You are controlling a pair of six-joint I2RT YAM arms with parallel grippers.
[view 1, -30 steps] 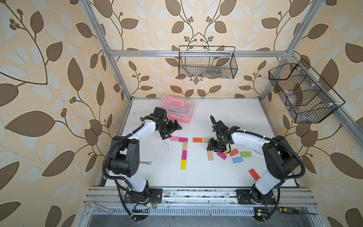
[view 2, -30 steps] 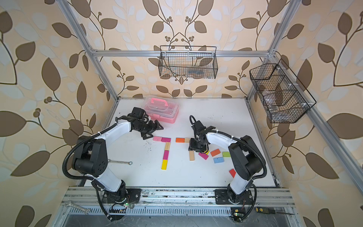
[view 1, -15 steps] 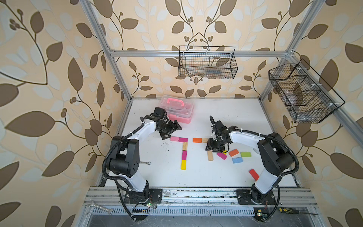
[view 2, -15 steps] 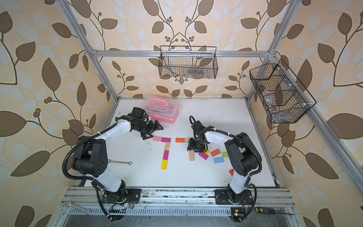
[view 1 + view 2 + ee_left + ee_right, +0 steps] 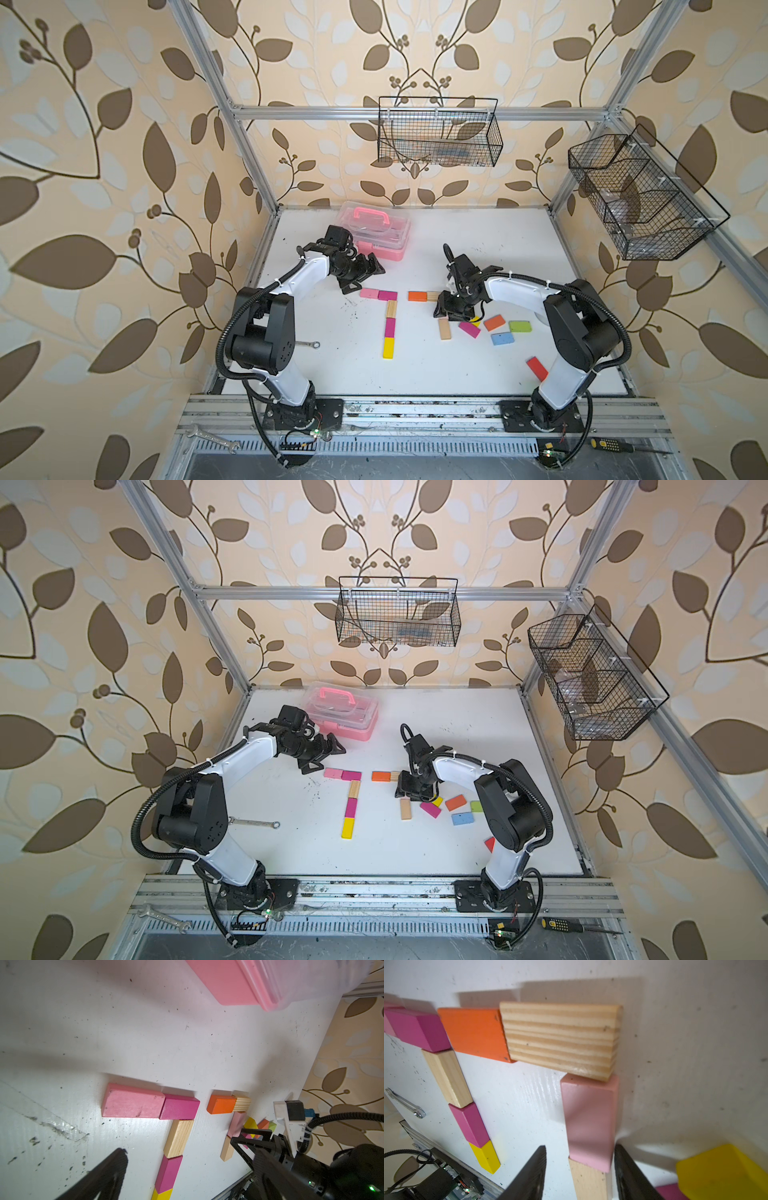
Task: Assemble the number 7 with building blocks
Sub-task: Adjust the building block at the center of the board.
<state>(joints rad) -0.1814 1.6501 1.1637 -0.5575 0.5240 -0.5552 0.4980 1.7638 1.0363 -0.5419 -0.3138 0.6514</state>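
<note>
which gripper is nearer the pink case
Left. The left gripper hangs just in front of the pink case; the right gripper is farther off to the side, astride a pale pink block.

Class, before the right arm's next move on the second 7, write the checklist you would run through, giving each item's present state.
1. The pale pink block meets the wooden bar block at its right end: ok.
2. The right gripper is not clamping that block: ok, a gap shows beside it.
3. The second stem has three blocks: not ok, only the pale pink one and the lower wooden block.
4. The loose yellow block lies apart from the right gripper: ok.
5. The left gripper is open and empty: ok.
6. The finished 7 has five joined blocks: ok.
</note>
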